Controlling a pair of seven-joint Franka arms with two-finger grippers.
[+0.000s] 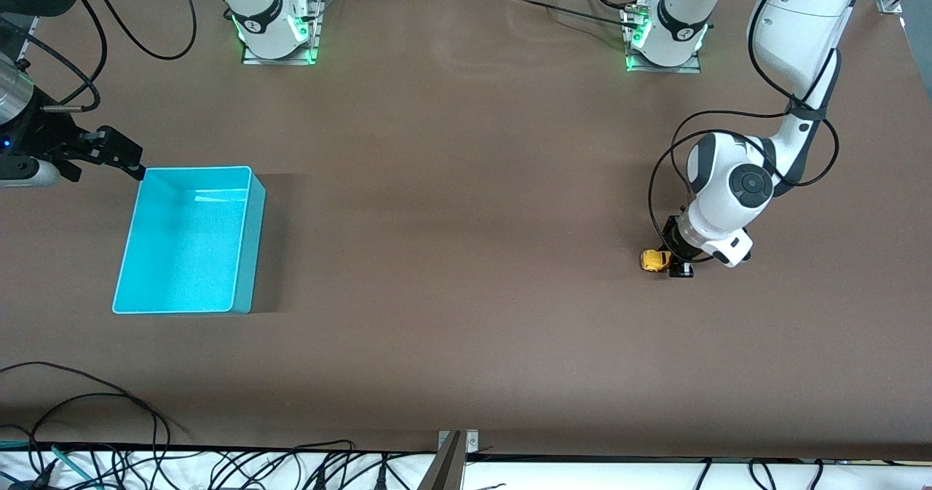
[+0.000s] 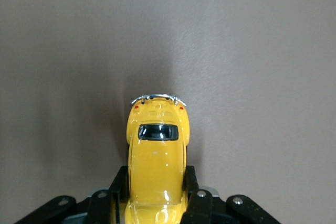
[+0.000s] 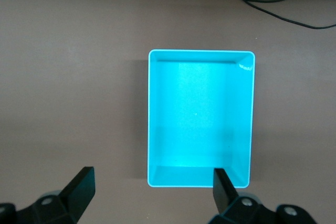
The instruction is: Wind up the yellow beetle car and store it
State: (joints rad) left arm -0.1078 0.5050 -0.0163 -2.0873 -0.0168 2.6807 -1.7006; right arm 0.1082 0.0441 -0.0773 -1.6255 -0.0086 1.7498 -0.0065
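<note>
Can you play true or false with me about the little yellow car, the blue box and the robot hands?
1. The left gripper is shut on the yellow beetle car. True.
2. The car is inside the cyan bin. False: it is on the table, at the left arm's end.
3. The bin has nothing in it. True.
4. The right gripper is shut. False: it is open, over the table next to the bin.
</note>
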